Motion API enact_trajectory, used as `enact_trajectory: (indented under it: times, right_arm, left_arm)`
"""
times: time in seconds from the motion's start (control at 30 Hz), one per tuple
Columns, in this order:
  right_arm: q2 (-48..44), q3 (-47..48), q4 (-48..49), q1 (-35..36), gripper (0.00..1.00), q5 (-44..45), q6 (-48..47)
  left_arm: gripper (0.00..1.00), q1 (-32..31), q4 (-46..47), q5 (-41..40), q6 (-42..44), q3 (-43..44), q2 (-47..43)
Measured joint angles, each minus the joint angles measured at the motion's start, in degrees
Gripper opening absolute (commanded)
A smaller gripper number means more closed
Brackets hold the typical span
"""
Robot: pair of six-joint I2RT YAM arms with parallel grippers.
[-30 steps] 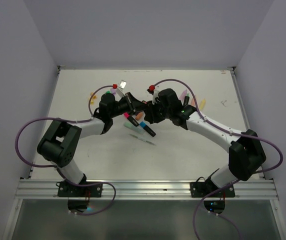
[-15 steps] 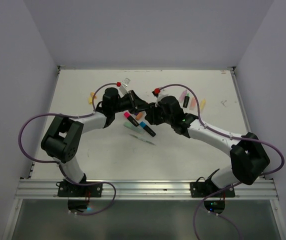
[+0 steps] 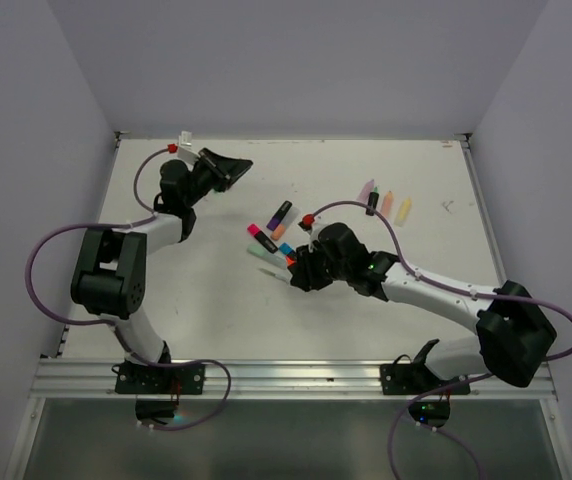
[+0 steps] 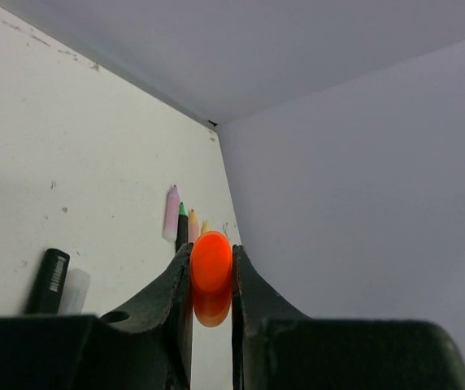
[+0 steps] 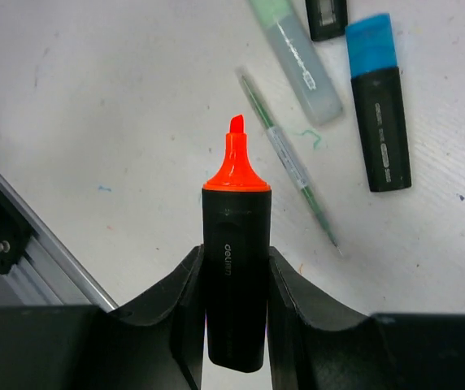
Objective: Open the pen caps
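An orange pen cap point(image 4: 211, 268) is pinched between the jaws of my left gripper point(image 4: 211, 262), which is shut on it. In the top view that gripper point(image 3: 236, 166) hangs over the table's far left. My right gripper point(image 5: 234, 262) is shut on a black highlighter barrel point(image 5: 234, 268) whose bare orange tip point(image 5: 235, 158) points away over the table. From above, the right gripper point(image 3: 297, 272) sits near the middle, beside a blue-capped pen point(image 5: 379, 122), a pale green barrel point(image 5: 295, 57) and a thin silvery stick point(image 5: 289, 158). Purple-capped point(image 3: 280, 213) and pink-capped point(image 3: 258, 236) pens lie close by.
Pastel pink point(image 3: 368, 188), orange point(image 3: 387, 203) and yellow point(image 3: 403, 208) barrels and a black pen point(image 3: 374, 203) lie in a row at the far right. A metal rail point(image 5: 21, 268) runs along the table's near edge. Grey walls enclose the table.
The two grippers were together over the middle; now the left one has swung to the far left with the orange cap, and the right one has drawn back nearer with the uncapped barrel.
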Motion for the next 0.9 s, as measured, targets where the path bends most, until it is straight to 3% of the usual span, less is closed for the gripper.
enact_trajectory:
  times: [0.1,0.23,0.53,0.9]
  right_arm:
    - [0.0,-0.7,-2.9,0.1,0.00,2.4,0.7]
    - [0.0,0.9,-9.6,-1.6,0.00,10.2,1.5]
    - [2.8,4.0,-13.6,-19.9,0.00,18.5,1.5]
    - [12.9,6.4,-17.2,-26.8,0.00,26.8,0.2]
  left_arm:
    - [0.00,0.0,-0.3,-0.7,0.7,0.2,0.0]
    - [0.00,-0.9,-7.3,-0.9,5.9,1.2,-1.0]
    - [0.00,-0.9,-24.8,-4.9,20.7,-2.9,-12.2]
    - [0.00,-0.9,-33.7,-7.7,28.1,-4.7,-11.3]
